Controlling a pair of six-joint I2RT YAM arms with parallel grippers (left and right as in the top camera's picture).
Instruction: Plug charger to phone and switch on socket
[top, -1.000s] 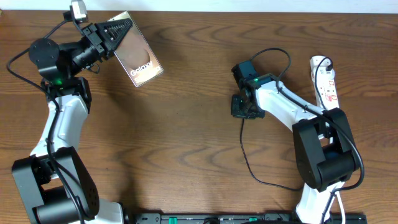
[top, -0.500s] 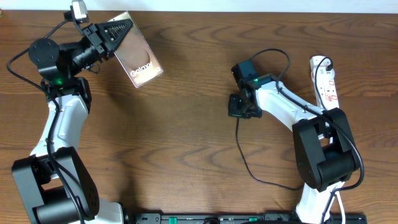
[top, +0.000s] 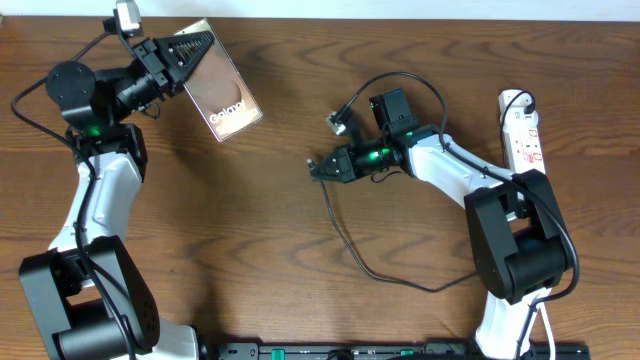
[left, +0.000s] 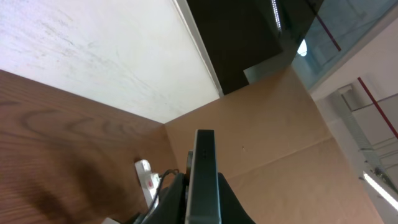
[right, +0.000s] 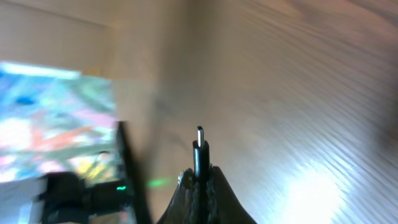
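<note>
Brown wooden table (top: 290, 240), white socket (top: 524, 135) along its right edge, slack charger (top: 356, 266) loop mid-table.

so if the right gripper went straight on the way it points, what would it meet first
Nothing close: ahead of the right gripper lies bare brown wooden table. The flat brown-grey phone sits off that line; height is unclear.

Jaws pinch the charger (right: 199, 155), tip pointing up

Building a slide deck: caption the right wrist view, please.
Right claw pinches the charger plug, metal tip protruding, against a blurred wooden table.
</note>
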